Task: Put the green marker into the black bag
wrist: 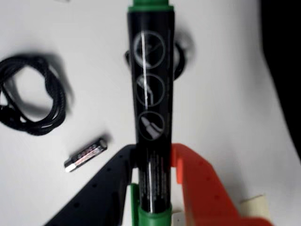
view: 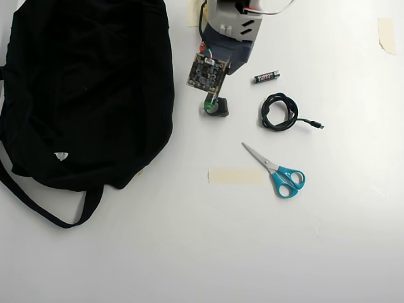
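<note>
Where jaws clamp it, green marker [wrist: 151, 108] shows dark barrel, green ends.

Bright, even light and soft shadows on the white table [view: 189, 252]; the wrist view is slightly blurred.

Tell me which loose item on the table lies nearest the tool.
The small black round object, just beneath the held marker; the coiled cable and blue-handled scissors lie farther off.

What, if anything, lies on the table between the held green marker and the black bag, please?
Nothing visible does. The tool grips the green marker, and in the overhead view only bare white table separates it from the black bag. The battery, cable and scissors lie on the far side.
</note>
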{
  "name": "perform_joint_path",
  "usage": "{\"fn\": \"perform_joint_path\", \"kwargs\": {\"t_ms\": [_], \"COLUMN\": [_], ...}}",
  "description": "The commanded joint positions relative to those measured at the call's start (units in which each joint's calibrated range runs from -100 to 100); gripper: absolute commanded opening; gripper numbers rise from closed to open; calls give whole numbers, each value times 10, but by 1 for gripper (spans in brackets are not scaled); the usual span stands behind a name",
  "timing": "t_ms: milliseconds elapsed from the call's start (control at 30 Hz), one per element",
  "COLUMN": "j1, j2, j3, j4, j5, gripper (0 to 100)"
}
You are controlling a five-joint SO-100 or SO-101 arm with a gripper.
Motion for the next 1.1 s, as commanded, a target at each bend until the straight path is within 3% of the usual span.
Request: {"fn": "perform_joint_path", "kwargs": {"t_ms": [0,767,1067], "j1": [57,371,530], "j2": [-28,21,175], "j3": [-5,-4,-6], "j4": [0,-163,-372], "j5": [-2,-17,-5], "gripper": [2,2,2]}}
